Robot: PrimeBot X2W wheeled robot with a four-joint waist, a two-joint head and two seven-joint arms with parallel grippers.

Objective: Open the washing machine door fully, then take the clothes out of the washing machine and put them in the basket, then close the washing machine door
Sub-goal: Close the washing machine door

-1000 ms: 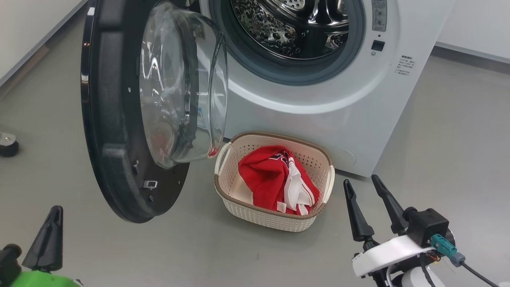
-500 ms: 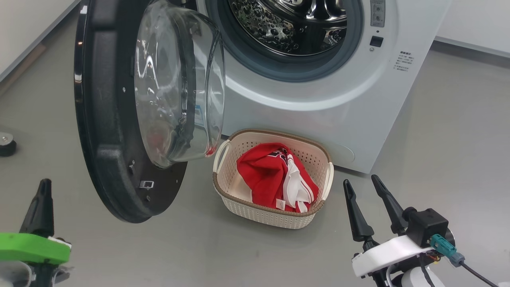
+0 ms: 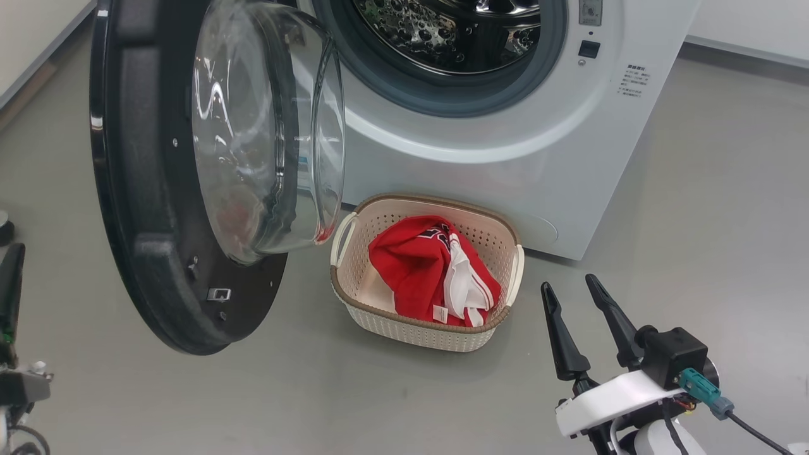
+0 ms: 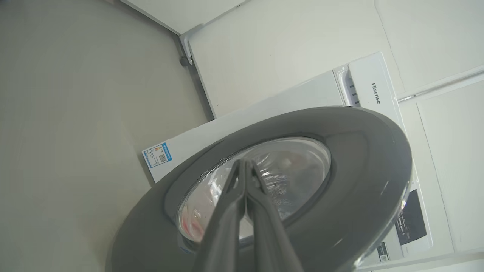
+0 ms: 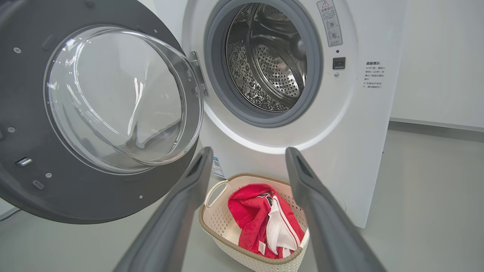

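Note:
The washing machine door (image 3: 145, 208) stands swung open to the left, its glass bowl (image 3: 265, 133) facing the white washing machine (image 3: 480, 164). No clothes show in the part of the steel drum (image 5: 268, 64) that I can see. The clothes (image 3: 430, 272), red with white panels, lie in the cream basket (image 3: 354, 272) on the floor below the opening. My right gripper (image 3: 569, 283) is open and empty, right of the basket; its fingers (image 5: 189, 189) frame the basket (image 5: 215, 219). My left gripper (image 3: 16, 253) is shut at the far left, outside the door; its tips (image 4: 244, 163) point at the door's outer face (image 4: 359, 170).
Grey floor (image 3: 695, 221) spreads around the machine. A wall and baseboard (image 3: 746, 47) run behind on the right. A small dark object (image 3: 4, 229) sits on the floor at the left edge. A blue label (image 4: 158, 155) marks the machine low on its front.
The head camera has shifted a little. My shut left gripper has moved left and up the view, to the outer side of the door. The right gripper, basket and clothes have stayed put.

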